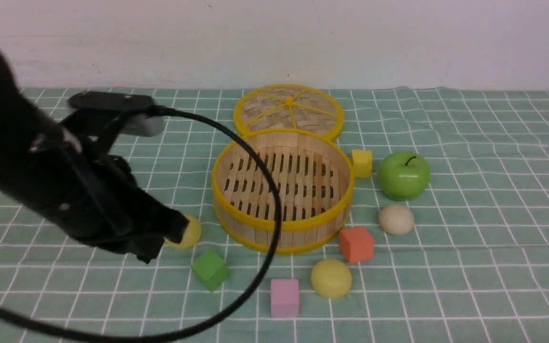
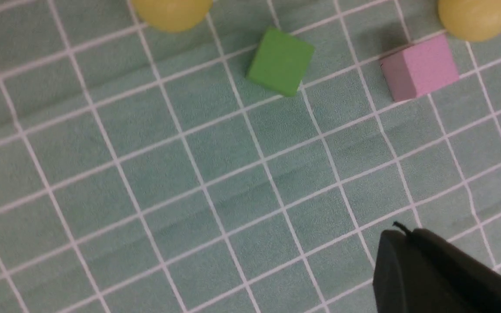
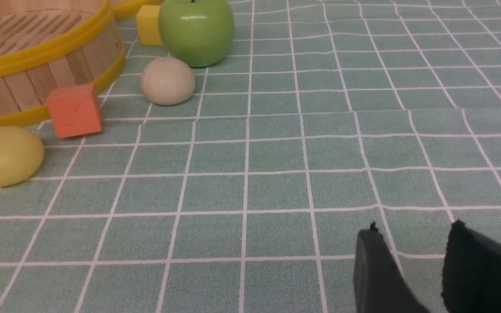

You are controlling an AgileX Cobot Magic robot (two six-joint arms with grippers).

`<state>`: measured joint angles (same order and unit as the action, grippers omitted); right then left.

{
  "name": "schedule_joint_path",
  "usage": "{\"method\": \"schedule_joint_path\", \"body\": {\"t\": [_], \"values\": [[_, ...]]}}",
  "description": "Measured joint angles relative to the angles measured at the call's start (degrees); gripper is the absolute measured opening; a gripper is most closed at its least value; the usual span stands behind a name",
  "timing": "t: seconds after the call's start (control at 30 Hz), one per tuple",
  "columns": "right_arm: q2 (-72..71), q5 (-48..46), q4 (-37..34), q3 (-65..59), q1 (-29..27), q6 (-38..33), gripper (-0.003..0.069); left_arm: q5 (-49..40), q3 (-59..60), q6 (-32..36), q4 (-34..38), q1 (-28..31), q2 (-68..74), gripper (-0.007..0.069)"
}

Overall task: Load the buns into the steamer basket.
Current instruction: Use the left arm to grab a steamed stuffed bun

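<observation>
The steamer basket point(image 1: 281, 224) stands empty at mid-table. One pale yellow bun point(image 1: 189, 232) lies left of it, partly behind my left arm point(image 1: 79, 190). A second yellow bun point(image 1: 330, 278) lies in front of the basket, and the off-white bun point(image 1: 396, 219) to its right. In the left wrist view my left gripper point(image 2: 400, 232) is shut and empty above bare cloth, with both yellow buns point(image 2: 172, 13) point(image 2: 474, 17) at the frame's edge. My right gripper point(image 3: 413, 232) is open and empty, well short of the off-white bun point(image 3: 167, 81); it is out of the front view.
The flat woven lid point(image 1: 289, 112) lies behind the basket. A green apple point(image 1: 403, 175) and yellow cube point(image 1: 361, 163) sit right of the basket. Orange point(image 1: 356, 244), pink point(image 1: 284, 297) and green point(image 1: 211, 269) cubes lie in front. My arm's black cable point(image 1: 274, 209) loops across the basket.
</observation>
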<state>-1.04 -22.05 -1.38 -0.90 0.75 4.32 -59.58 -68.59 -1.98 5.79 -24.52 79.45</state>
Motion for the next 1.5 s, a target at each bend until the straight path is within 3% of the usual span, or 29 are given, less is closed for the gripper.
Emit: {"method": "schedule_joint_path", "body": {"t": [0.13,0.47,0.63,0.8,0.93,1.5], "values": [[0.0,0.0,0.0,0.0,0.0,0.0,0.0239,-3.94,-7.99,0.23,-2.44,1.33,9.29,-0.0014],[0.0,0.0,0.0,0.0,0.0,0.0,0.0239,-5.0,-20.71,7.65,2.45,8.91,26.22,0.0],[0.0,0.0,0.0,0.0,0.0,0.0,0.0239,-5.14,-23.46,8.41,1.25,8.86,32.13,0.0106],[0.0,0.0,0.0,0.0,0.0,0.0,0.0239,-1.94,-24.32,8.41,-2.8,8.86,35.48,0.0274],[0.0,0.0,0.0,0.0,0.0,0.0,0.0239,0.51,-24.39,8.52,-1.3,8.86,36.95,0.0316],[0.0,0.0,0.0,0.0,0.0,0.0,0.0239,4.77,-24.51,8.75,-4.55,8.81,40.02,0.0242]]}}
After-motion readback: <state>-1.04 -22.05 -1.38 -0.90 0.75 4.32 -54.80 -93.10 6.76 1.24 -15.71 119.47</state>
